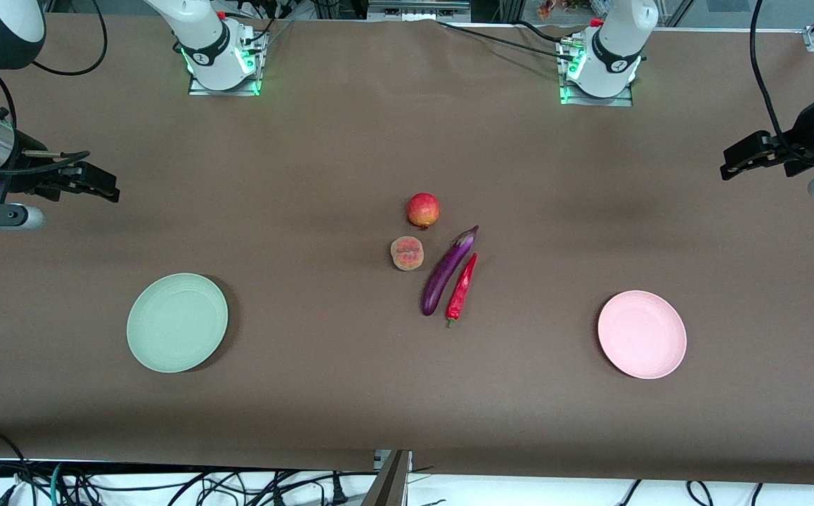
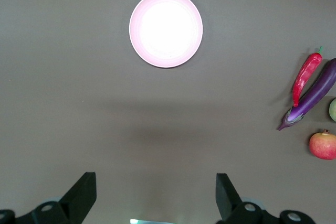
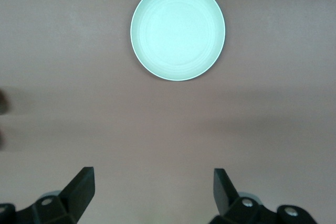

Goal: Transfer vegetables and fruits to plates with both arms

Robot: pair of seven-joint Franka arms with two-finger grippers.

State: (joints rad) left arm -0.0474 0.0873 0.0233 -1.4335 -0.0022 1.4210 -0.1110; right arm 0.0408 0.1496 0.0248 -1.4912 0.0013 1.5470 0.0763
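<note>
Four items lie together mid-table: a round red pomegranate [image 1: 423, 209], an orange-pink peach [image 1: 407, 253] just nearer the camera, a long purple eggplant [image 1: 447, 273] and a red chili [image 1: 462, 288] side by side. The pale green plate [image 1: 177, 322] sits toward the right arm's end and the pink plate [image 1: 641, 334] toward the left arm's end; both are bare. My left gripper [image 1: 734, 165] hangs open over the cloth at its end, my right gripper [image 1: 101, 186] likewise. In the left wrist view, my open left gripper [image 2: 156, 192] faces the pink plate [image 2: 166, 29], eggplant [image 2: 315, 95] and chili [image 2: 305, 77]. In the right wrist view, my right gripper [image 3: 154, 190] is open, facing the green plate [image 3: 177, 31].
A brown cloth [image 1: 322, 393] covers the table. The two arm bases [image 1: 221, 60] [image 1: 600, 70] stand at the edge farthest from the camera. Loose cables and a metal bracket [image 1: 389, 478] lie below the table's near edge.
</note>
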